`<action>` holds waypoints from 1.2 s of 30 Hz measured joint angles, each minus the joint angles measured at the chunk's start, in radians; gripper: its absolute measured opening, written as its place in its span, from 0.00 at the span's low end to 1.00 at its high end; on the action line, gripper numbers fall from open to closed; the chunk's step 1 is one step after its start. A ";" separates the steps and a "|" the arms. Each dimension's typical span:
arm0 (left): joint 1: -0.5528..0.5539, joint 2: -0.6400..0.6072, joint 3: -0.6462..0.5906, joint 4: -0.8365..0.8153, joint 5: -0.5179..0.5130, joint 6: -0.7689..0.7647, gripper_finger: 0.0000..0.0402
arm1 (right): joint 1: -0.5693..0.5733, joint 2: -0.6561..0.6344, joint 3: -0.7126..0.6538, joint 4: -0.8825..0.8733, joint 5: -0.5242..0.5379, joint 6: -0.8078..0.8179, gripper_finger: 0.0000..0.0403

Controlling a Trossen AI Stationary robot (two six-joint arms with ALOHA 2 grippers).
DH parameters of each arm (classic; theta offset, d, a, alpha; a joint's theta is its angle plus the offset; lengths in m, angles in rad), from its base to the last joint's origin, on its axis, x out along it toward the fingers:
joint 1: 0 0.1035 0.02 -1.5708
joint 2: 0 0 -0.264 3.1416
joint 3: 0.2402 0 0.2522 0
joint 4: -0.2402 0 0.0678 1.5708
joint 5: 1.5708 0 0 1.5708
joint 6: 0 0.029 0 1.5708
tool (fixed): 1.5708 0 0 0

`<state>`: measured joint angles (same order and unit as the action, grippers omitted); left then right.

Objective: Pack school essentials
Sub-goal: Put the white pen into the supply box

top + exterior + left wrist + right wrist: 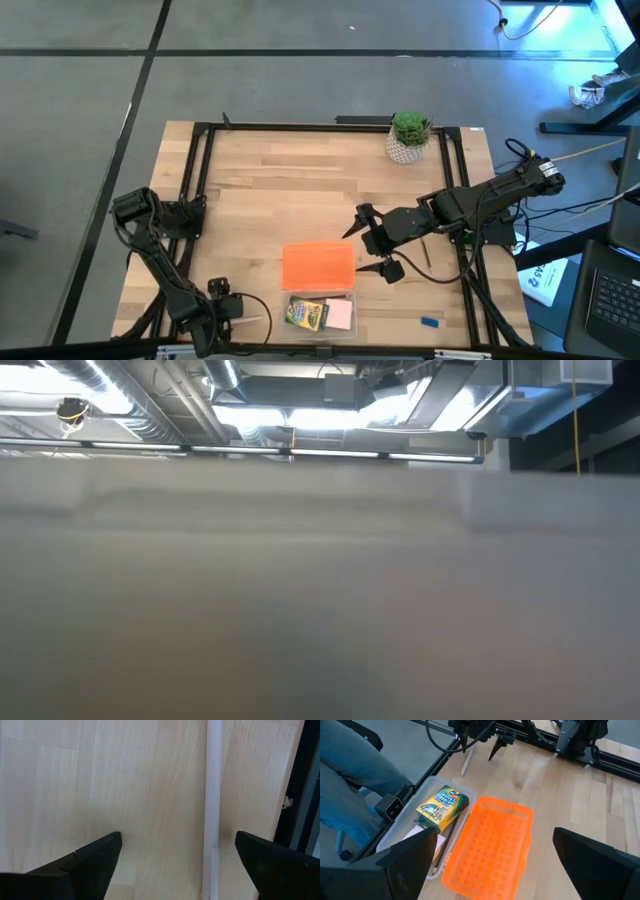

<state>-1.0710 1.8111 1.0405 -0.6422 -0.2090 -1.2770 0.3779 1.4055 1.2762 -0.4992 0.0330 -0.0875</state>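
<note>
R gripper (pixel 378 248): mine, fingers spread wide, nothing betw them; hangs over the table's mid, just right of the orange lid, toward the front edge.
R fingers (pixel 405 865): both dark tips show in the R wrist view, well apart, lid and case betw and beyond them.
L gripper (pixel 232 312): mine too, jaws spread, holding nothing; low at the table's front-left corner, near the front edge.
L fingers (pixel 95 855): wide apart over bare wood; a thin white stick (pixel 214 810) lies betw them, closer to one tip; can't tell if it's a pencil or pen.
Table (pixel 260 190): light wood, black frame round it.
Lid (pixel 318 266): orange, flat on the table, front-centre, just behind the case, touching or nearly so.
Case (pixel 400 827): clear, open, at the front edge, centre.
Crayon box (pixel 307 314): green-and-yellow, inside the case, left half, tilted.
Pad (pixel 340 315): pale pink, in the case, right half, beside the crayon box.
Pen/pencil in case (pixel 441 851): a thin dark stick along the case wall next to the lid; can't tell which.
Pencil (pixel 426 252): thin, dark, lying on the table right of my R gripper, near the right frame rail.
Blue piece (pixel 430 322): tiny, on the table near the front-right corner, well apart from the case.
Plant (pixel 409 137): potted, back edge, right of centre.
Person (pixel 355 790): blue-jeaned legs past the table's front edge, seen in the R wrist view.
Low view: a blurred pale surface blocks it; only ceiling lights above.
</note>
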 joint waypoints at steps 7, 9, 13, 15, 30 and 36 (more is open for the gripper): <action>0.000 0.002 0.000 -0.025 -0.001 -0.001 0.95 | 0.000 0.000 0.000 0.000 0.000 0.000 0.99; 0.000 0.002 0.000 -0.031 -0.002 -0.002 0.93 | 0.000 0.000 0.000 0.000 0.000 0.000 0.99; 0.000 0.002 0.000 -0.036 -0.004 -0.002 0.90 | 0.000 0.000 0.000 0.000 0.000 0.000 0.99; 0.000 0.002 0.000 -0.038 -0.005 -0.003 0.89 | 0.000 0.000 0.000 0.000 0.000 0.000 0.99; 0.000 0.026 0.001 -0.051 -0.014 -0.005 0.74 | 0.000 0.000 0.000 0.000 0.000 0.000 0.99; 0.000 0.026 0.001 -0.054 -0.014 -0.005 0.69 | 0.000 0.000 0.000 0.000 0.000 0.000 0.99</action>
<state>-1.0706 1.8370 1.0416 -0.6966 -0.2230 -1.2819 0.3779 1.4052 1.2762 -0.4992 0.0333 -0.0873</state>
